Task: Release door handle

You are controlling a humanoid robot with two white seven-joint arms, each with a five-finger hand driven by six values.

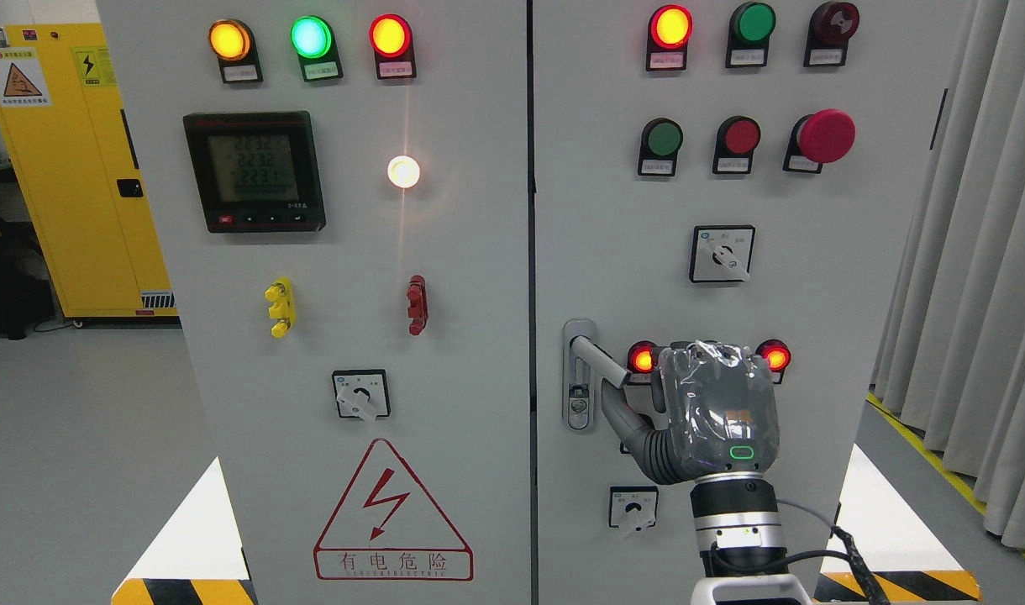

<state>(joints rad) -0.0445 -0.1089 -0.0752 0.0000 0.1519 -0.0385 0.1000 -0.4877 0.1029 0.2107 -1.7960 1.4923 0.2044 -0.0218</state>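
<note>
Reaching up from five o'clock, the right hand [714, 412] sits beside the door handle [595, 357], a grey lever angled out from its plate at the right door's [731, 302] left edge; whether its fingers grip it, I cannot tell.

Readable markings. Left of the hand [714, 403], low on the left door [353, 336], a red-bordered triangle sign [392, 512] with a lightning bolt reads "有电危险"; the small line beneath is illegible. Up and left, the meter [254, 171] shows "2232", "2232", "2231". Far left, the yellow cabinet [67, 168] bears warning labels too small to read. Lamp and switch tags are likewise illegible.
</note>
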